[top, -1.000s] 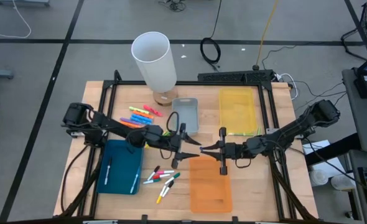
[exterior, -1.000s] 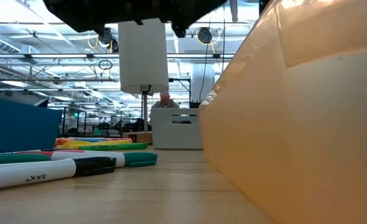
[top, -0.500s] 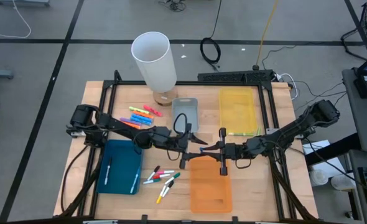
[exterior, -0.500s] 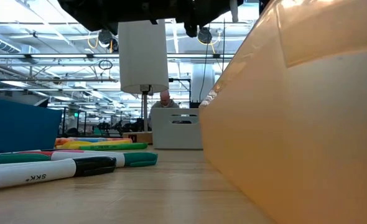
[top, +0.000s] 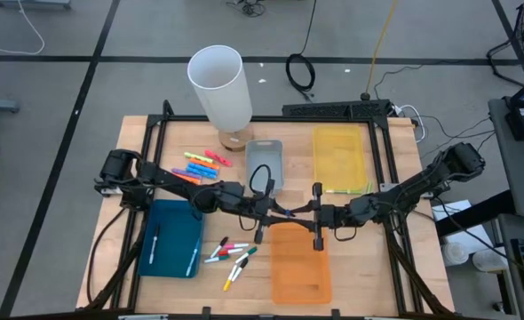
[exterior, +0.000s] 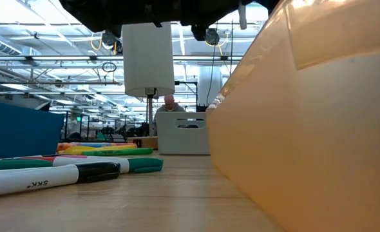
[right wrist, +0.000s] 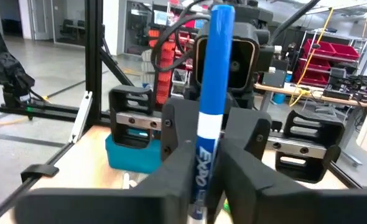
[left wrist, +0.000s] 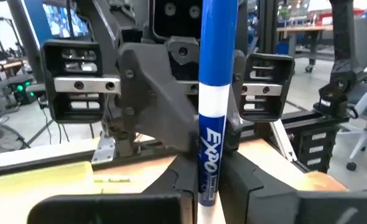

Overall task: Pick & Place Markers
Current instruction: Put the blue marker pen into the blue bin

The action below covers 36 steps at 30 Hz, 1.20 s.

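The blue-capped Expo marker (left wrist: pixel 211 93) hangs mid-table above the orange tray's (top: pixel 299 267) far edge, pinched between the left gripper (top: pixel 273 210) and right gripper (top: pixel 299 212) (mid-handover). If the right fingers slacken early, it could drop short.

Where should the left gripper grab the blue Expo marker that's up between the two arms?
On the blue Expo marker's white barrel, below the cap, with its fingers pinching across the thin round body. The marker stands upright, so come in side-on.
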Each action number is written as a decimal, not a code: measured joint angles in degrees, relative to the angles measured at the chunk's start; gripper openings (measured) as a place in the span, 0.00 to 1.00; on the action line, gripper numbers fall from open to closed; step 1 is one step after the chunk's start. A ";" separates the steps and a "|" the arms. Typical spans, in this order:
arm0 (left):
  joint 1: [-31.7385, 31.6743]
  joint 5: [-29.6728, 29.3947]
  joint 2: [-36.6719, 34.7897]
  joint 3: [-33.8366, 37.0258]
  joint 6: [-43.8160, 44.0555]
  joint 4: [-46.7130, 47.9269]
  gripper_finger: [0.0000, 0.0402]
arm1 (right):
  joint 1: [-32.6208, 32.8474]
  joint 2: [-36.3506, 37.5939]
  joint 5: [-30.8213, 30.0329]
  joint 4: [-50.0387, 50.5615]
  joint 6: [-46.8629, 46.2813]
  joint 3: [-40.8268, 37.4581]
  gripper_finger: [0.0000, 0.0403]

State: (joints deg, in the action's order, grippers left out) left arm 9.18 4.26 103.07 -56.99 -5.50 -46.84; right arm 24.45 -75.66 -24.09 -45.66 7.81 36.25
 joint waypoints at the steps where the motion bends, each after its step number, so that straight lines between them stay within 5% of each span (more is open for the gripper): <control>1: 0.02 -0.14 -0.46 0.00 0.02 0.89 0.09 | 0.00 0.36 0.06 1.05 -0.07 0.00 0.25; 7: 1.12 -7.68 -7.67 0.00 -0.51 16.35 0.09 | 1.30 5.35 -3.40 11.10 -4.21 0.02 0.47; 13: 6.53 -25.45 -17.93 -0.07 3.07 40.39 0.09 | 5.30 11.15 -4.33 22.96 -13.13 0.02 0.54; 19: 13.32 -37.03 -26.42 0.00 39.58 78.38 0.09 | 8.11 12.31 -4.47 29.81 -22.63 0.00 0.51; 24: 18.91 -36.79 -26.94 0.07 73.37 100.93 0.09 | 8.16 12.31 -4.66 30.04 -23.21 0.00 0.48; 28: 22.04 -30.01 -24.12 0.18 95.86 111.99 0.09 | 7.80 12.31 -4.80 29.62 -23.21 0.00 0.46; 36: 27.05 -15.28 -19.05 0.26 116.26 116.02 0.09 | 7.76 12.35 -4.81 24.55 -20.19 0.00 0.44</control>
State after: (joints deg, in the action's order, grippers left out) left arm 36.22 -11.02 84.02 -56.73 110.76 69.18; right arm 32.21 -63.31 -28.90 -21.11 -12.38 36.25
